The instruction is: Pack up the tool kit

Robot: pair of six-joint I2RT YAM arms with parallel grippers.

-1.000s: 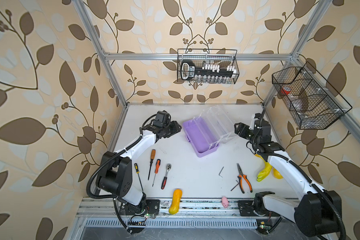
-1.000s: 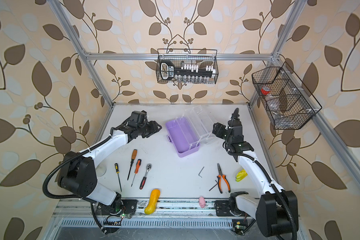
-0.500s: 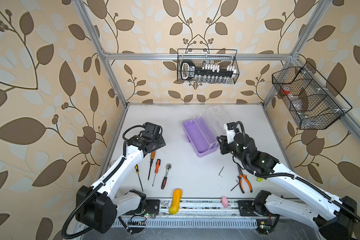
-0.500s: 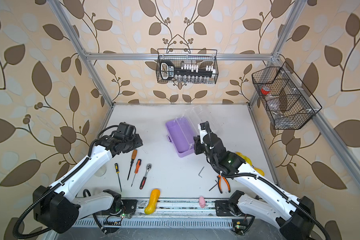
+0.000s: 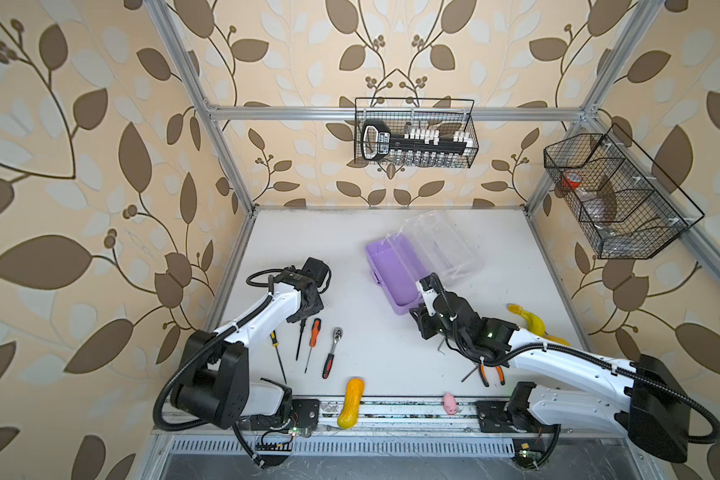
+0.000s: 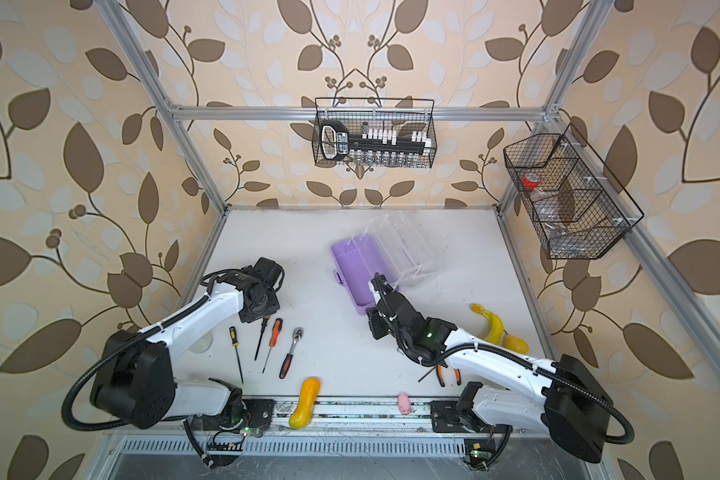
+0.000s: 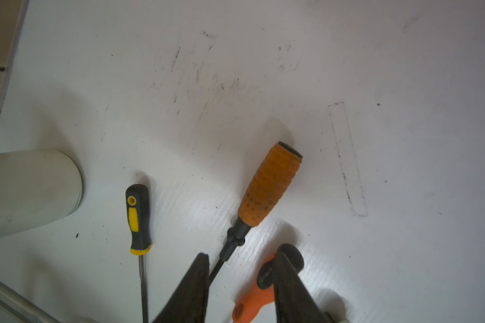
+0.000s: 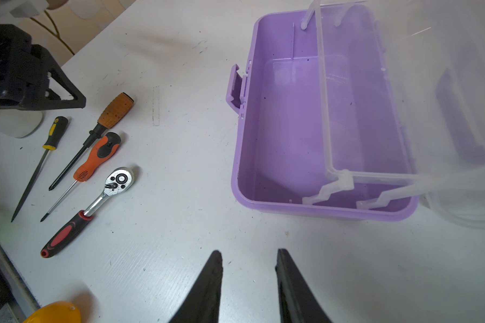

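Observation:
The tool kit (image 5: 391, 276) (image 6: 360, 266) (image 8: 289, 134) is a lilac box lying open and empty, its clear lid and tray (image 5: 441, 245) swung back. My right gripper (image 8: 249, 253) (image 5: 421, 330) hovers open over bare table just in front of the box. My left gripper (image 7: 245, 256) (image 5: 304, 316) is open, low over the screwdrivers. The brown-handled screwdriver (image 7: 269, 184) (image 5: 301, 338) has its shaft by one finger. The orange screwdriver (image 7: 259, 290) (image 5: 313, 338) has its handle against the other. Neither tool is lifted.
A yellow-black screwdriver (image 5: 276, 351) and ratchet (image 5: 332, 353) lie beside them. Pliers (image 5: 491, 372) and a hex key (image 5: 441, 348) sit under the right arm. A banana (image 5: 531, 320), yellow toy (image 5: 351, 401) and pink pig (image 5: 449, 402) lie around. Wire baskets (image 5: 414, 133) (image 5: 616, 195) hang on the walls.
My left gripper left the box's side and came forward and down onto the screwdrivers. The right gripper swung from the box's right side to its front edge.

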